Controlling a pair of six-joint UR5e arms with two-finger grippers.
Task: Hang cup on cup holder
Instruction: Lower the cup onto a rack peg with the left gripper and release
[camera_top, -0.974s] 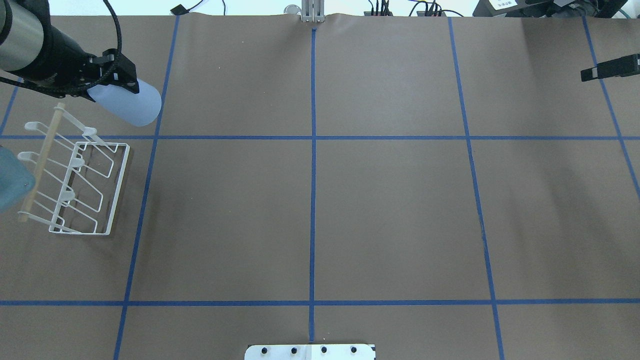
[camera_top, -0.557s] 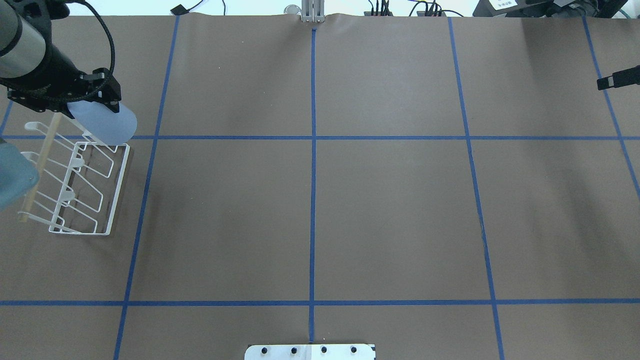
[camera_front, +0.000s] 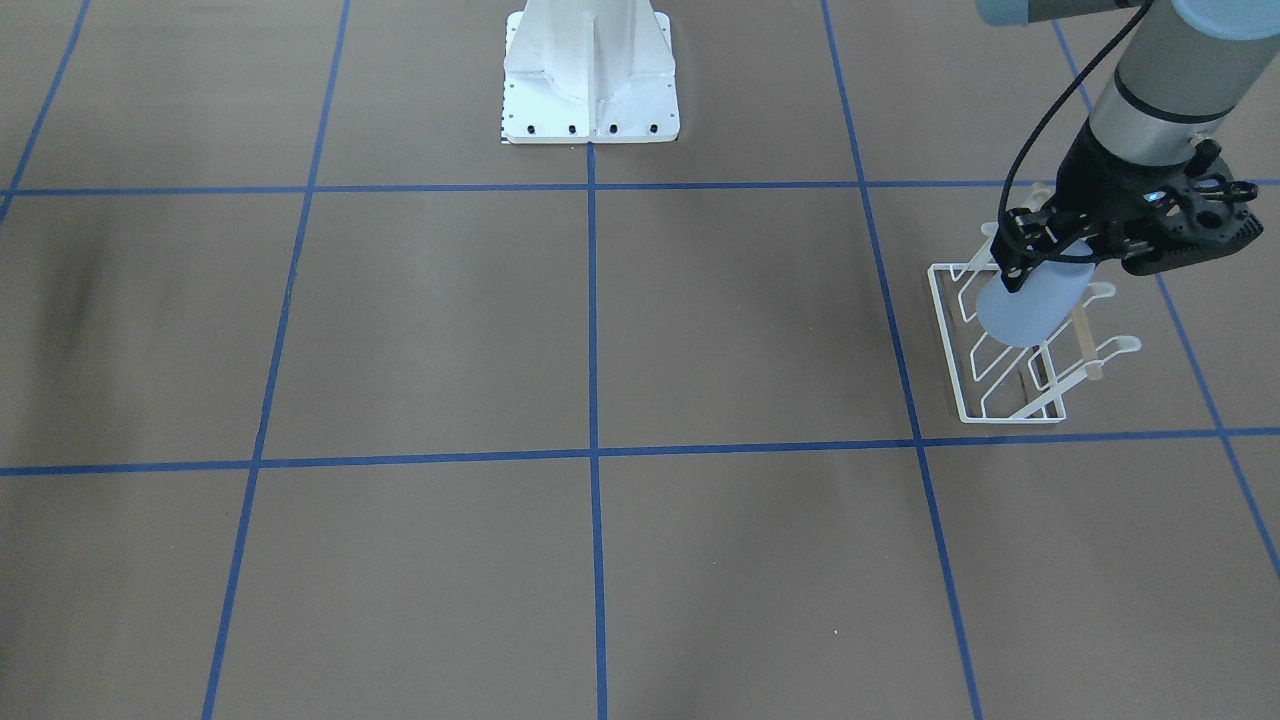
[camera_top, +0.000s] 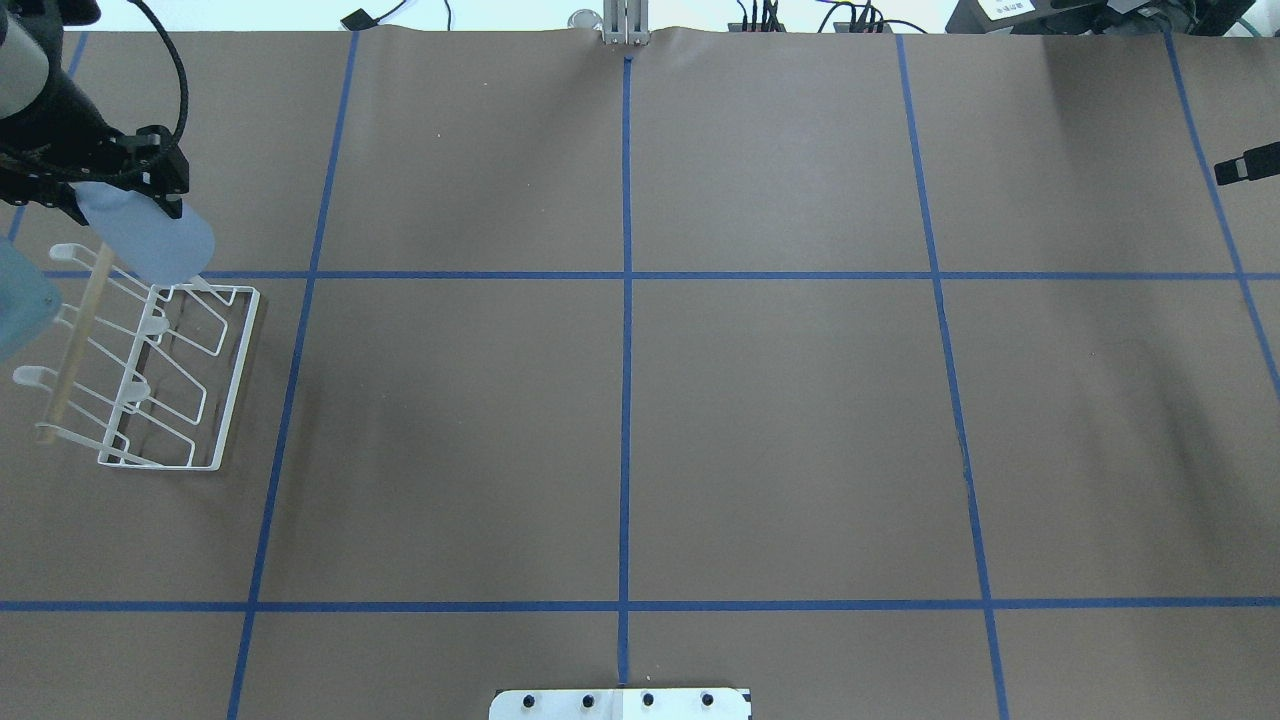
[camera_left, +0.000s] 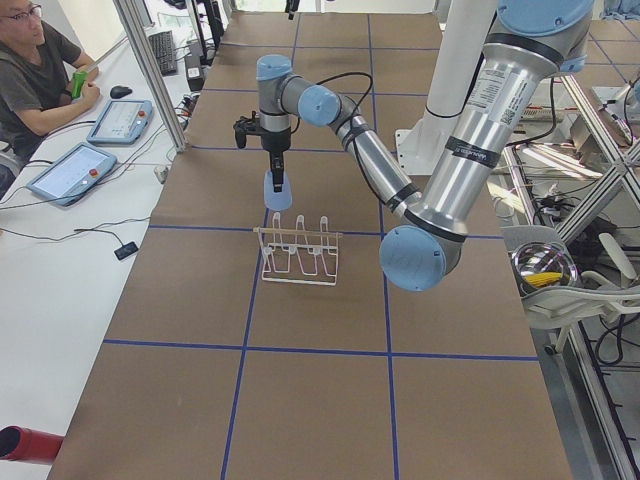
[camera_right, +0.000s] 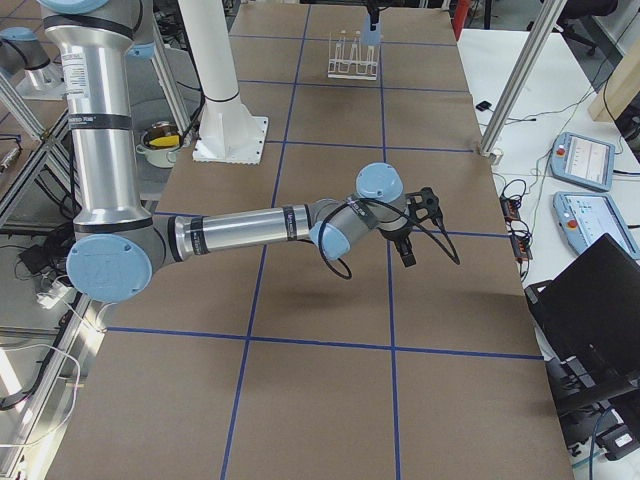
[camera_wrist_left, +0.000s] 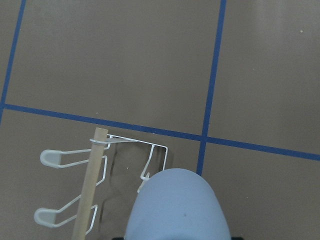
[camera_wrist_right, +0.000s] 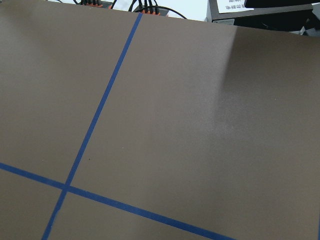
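left fingers (camera_top: 170, 185): closed on the cup (camera_top: 150, 245) near its base, with the mouth pointing down at a tilt.
cup: in the air over the end of the cup holder (camera_top: 238, 380) farthest from my base. from the side it looks just clear of the prong tips.
cup holder: standing on the worktop (camera_top: 780, 420) with its wooden rod (camera_top: 77, 340) along the top. nothing hangs on it.
right fingers (camera_right: 407, 252): well apart from all this. i cannot tell whether they are open or closed.
step: i judge i'm lining the mouth up over an end prong before lowering.
risk one: if i come down off-centre, the rim could catch a prong tip or the rod, and the light wire rack could tip or skid.
risk two: if i let go while the cup is this tilted or barely seated, it could slide off and roll.
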